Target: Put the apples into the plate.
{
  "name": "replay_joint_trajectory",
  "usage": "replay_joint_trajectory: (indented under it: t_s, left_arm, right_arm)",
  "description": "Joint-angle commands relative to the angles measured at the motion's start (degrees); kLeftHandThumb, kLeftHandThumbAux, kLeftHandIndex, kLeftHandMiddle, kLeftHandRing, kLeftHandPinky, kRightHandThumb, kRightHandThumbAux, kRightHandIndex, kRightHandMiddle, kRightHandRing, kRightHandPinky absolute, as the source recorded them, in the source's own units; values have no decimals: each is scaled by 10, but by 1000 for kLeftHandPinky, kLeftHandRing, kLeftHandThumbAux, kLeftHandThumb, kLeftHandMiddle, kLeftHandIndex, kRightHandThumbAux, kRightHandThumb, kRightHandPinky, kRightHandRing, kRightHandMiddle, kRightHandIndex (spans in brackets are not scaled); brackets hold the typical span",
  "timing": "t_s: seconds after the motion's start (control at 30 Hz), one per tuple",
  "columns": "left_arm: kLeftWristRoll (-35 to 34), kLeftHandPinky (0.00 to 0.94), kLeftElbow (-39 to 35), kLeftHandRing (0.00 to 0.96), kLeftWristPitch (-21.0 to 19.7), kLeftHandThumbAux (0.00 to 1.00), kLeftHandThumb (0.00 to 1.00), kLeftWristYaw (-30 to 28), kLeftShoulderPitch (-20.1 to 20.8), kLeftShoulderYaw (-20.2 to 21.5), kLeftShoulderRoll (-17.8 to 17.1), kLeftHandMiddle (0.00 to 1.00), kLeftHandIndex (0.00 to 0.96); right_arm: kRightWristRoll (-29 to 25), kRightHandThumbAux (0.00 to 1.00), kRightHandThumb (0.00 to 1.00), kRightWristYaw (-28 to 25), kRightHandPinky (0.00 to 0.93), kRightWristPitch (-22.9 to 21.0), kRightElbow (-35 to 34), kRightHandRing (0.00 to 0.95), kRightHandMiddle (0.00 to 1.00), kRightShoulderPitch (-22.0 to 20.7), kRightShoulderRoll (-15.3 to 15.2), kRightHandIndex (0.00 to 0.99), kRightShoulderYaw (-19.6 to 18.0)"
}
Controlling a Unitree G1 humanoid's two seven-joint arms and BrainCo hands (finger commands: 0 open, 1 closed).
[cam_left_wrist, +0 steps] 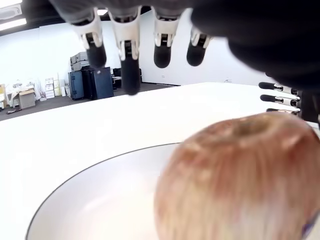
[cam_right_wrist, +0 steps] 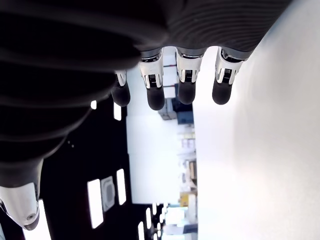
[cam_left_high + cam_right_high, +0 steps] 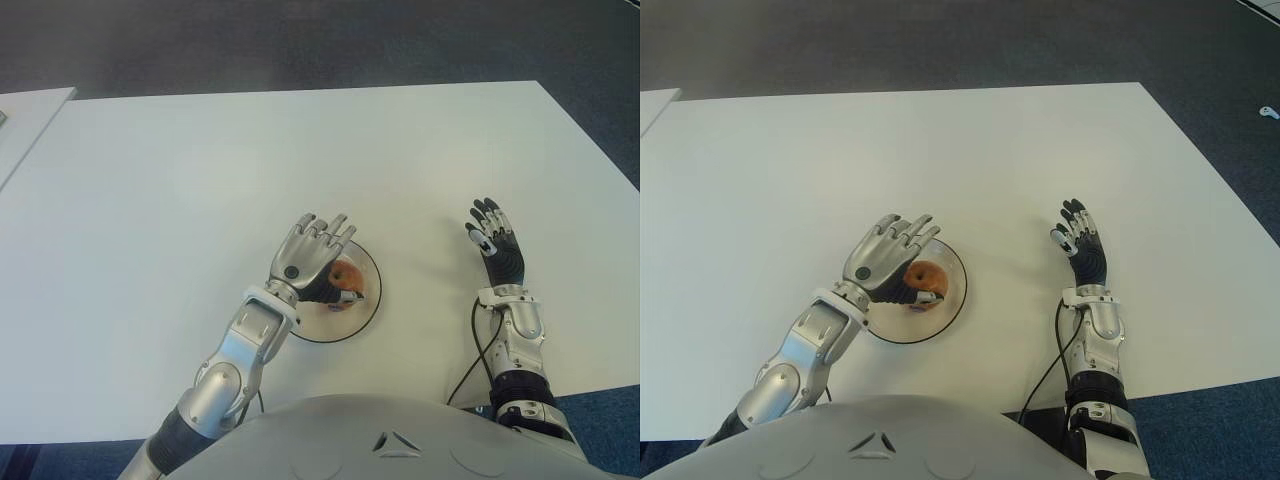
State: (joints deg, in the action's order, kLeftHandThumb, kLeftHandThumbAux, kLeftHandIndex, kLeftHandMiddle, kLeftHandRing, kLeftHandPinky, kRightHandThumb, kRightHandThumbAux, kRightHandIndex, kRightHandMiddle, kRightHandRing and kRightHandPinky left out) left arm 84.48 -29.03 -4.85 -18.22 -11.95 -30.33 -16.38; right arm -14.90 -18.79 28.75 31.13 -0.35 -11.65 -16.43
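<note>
A single red-orange apple (image 3: pixel 348 275) lies in the round white plate (image 3: pixel 371 303) near the table's front edge. My left hand (image 3: pixel 316 248) hovers just over the apple, palm down, its fingers (image 1: pixel 126 55) stretched out straight and holding nothing. In the left wrist view the apple (image 1: pixel 240 180) fills the space under the palm, sitting on the plate (image 1: pixel 95 200). My right hand (image 3: pixel 492 238) shows to the right of the plate, fingers (image 2: pixel 156 85) extended and empty. I see no other apple.
The white table (image 3: pixel 300 150) stretches far back and to both sides. A second white table corner (image 3: pixel 25 110) shows at the far left. A black cable (image 3: pixel 472 355) runs along my right forearm. Dark floor lies beyond the table edges.
</note>
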Motion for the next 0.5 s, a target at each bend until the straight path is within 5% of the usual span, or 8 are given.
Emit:
replay_joint_trajectory:
  t_s: [0.03, 0.5]
  left_arm:
    - [3, 0, -3, 0, 1, 271, 9, -18, -3, 2, 1, 0, 0]
    - [1, 0, -7, 0, 6, 273, 29, -25, -1, 3, 0, 0, 0]
  right_arm:
    - [-3, 566, 291, -2, 0, -17, 19, 37, 104, 15, 12, 37, 4]
    - [-4, 565, 286, -6, 0, -16, 19, 36, 107, 14, 11, 40, 3]
